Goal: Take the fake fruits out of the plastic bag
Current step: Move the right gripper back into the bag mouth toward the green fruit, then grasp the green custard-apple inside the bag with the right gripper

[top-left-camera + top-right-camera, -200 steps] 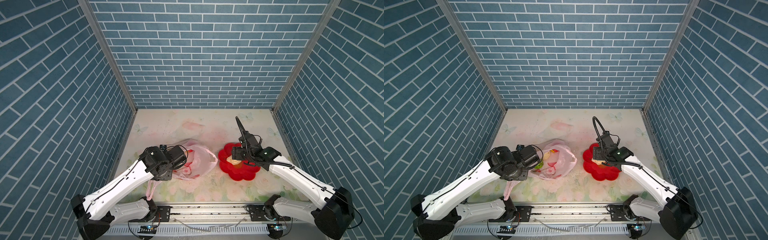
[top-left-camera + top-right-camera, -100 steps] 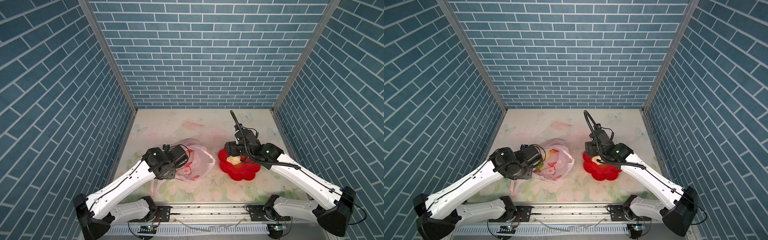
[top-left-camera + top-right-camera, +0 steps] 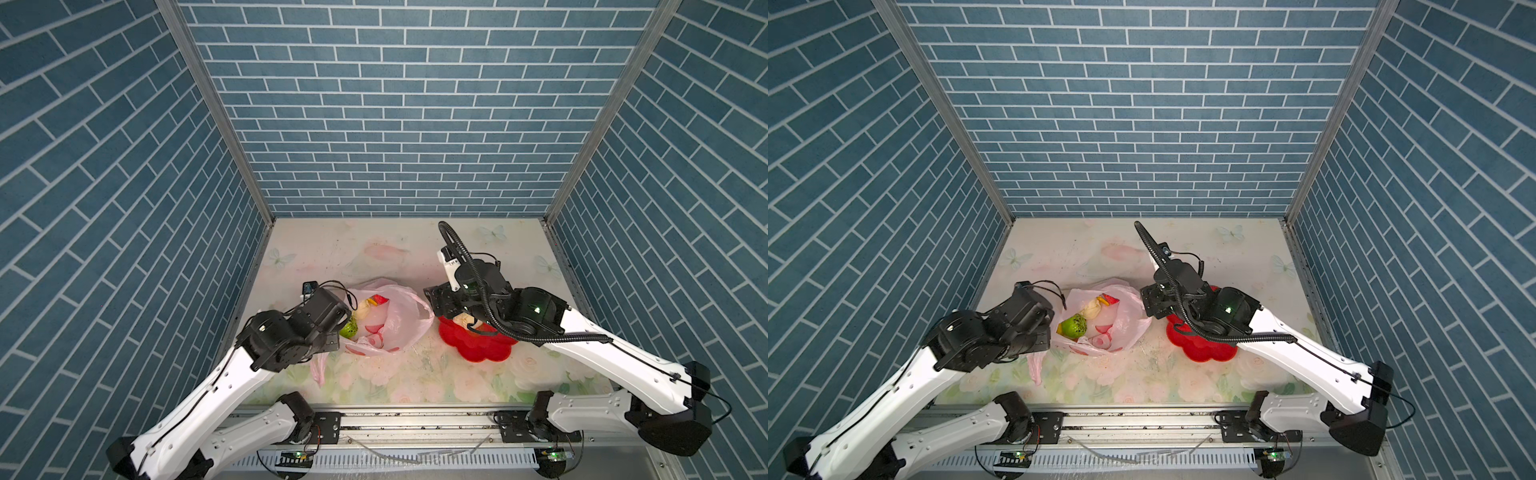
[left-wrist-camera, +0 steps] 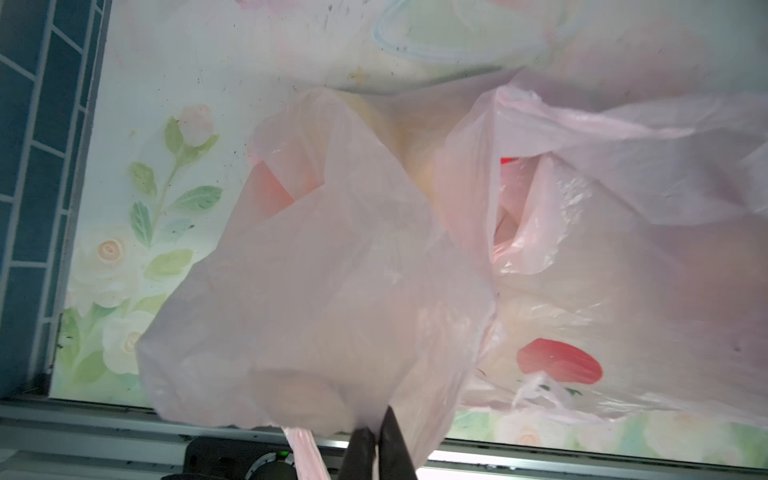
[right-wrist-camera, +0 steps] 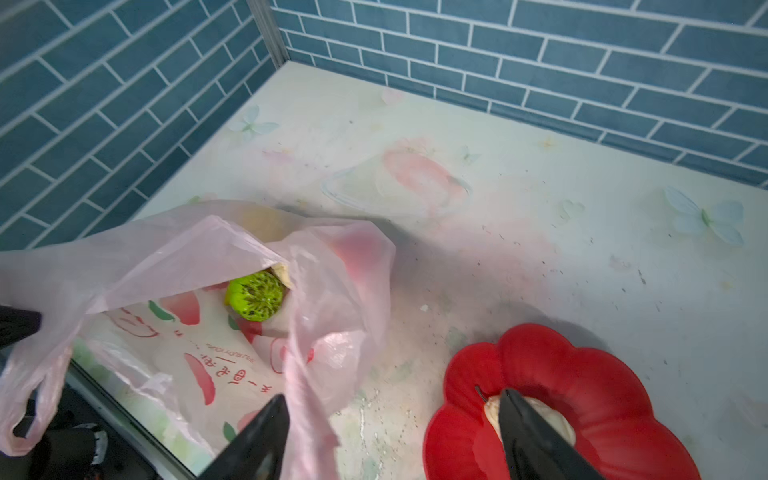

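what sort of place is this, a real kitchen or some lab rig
Likely a robot test booth: blue brick-print panels box in a floral tabletop, and two white arms sit on a metal rail along its front edge.

Green ball (image 5: 255, 300) inside pink bag (image 5: 145, 249)

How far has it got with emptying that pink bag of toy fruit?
Done: one cream fruit lies on the red plate. In hand: the left pincer is shut on the plastic bag; the right pincer hangs open, empty. Left: the green bumpy ball and another cream ball lie inside the bag.
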`<act>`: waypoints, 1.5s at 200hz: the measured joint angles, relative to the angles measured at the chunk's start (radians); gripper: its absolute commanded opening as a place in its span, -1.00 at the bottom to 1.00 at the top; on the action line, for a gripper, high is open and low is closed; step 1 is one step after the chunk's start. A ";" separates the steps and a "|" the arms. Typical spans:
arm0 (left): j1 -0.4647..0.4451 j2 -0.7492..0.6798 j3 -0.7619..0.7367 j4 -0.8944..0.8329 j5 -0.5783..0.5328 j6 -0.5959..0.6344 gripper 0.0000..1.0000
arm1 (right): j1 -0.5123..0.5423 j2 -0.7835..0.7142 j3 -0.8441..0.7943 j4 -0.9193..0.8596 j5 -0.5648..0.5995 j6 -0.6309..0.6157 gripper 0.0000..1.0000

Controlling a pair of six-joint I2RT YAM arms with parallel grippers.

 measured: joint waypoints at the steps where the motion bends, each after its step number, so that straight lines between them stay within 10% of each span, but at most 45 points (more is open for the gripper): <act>1: 0.003 -0.006 -0.001 0.004 0.003 0.000 -0.87 | 0.002 0.002 0.002 0.000 0.000 0.000 0.57; 78: 0.153 -0.233 -0.126 0.144 0.121 -0.022 -1.00 | 0.096 0.325 0.110 0.137 -0.121 0.005 0.30; 216: 0.162 -0.568 -0.268 0.299 0.077 -0.344 -1.00 | 0.166 0.567 -0.034 0.224 -0.559 -0.019 0.08; 300: 0.162 -0.682 -0.362 0.286 0.061 -0.471 -1.00 | 0.170 0.577 -0.026 0.141 -0.364 -0.031 0.50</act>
